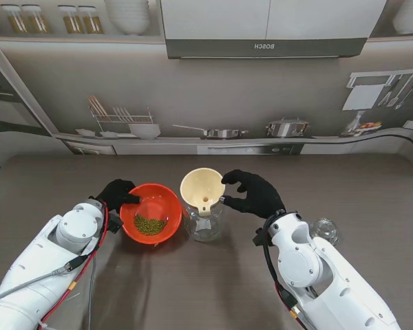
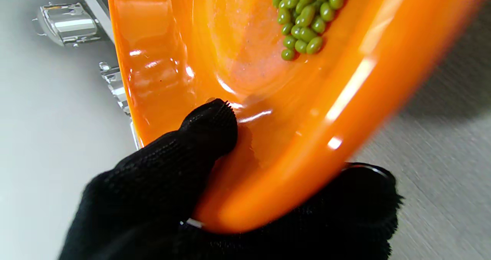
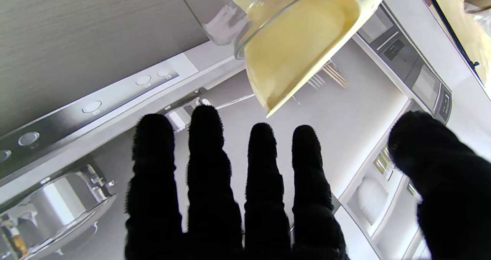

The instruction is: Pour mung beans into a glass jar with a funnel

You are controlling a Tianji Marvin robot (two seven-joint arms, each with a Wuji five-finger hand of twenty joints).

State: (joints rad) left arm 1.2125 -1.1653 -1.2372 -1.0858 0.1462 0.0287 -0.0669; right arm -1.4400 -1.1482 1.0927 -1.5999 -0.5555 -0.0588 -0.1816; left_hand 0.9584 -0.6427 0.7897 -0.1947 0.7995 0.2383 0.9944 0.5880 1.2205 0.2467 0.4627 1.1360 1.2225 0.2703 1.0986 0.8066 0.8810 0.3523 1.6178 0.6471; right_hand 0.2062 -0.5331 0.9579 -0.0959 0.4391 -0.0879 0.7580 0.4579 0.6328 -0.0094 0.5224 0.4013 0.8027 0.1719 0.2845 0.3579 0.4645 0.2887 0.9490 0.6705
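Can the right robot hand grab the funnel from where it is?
Probably yes. The right robot hand is open right beside the cream funnel sitting in the glass jar, with nothing between them.

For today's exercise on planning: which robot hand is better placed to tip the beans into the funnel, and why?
The left robot hand: it already grips the orange bowl of mung beans beside the funnel. The right robot hand is open beside the funnel, holding nothing.
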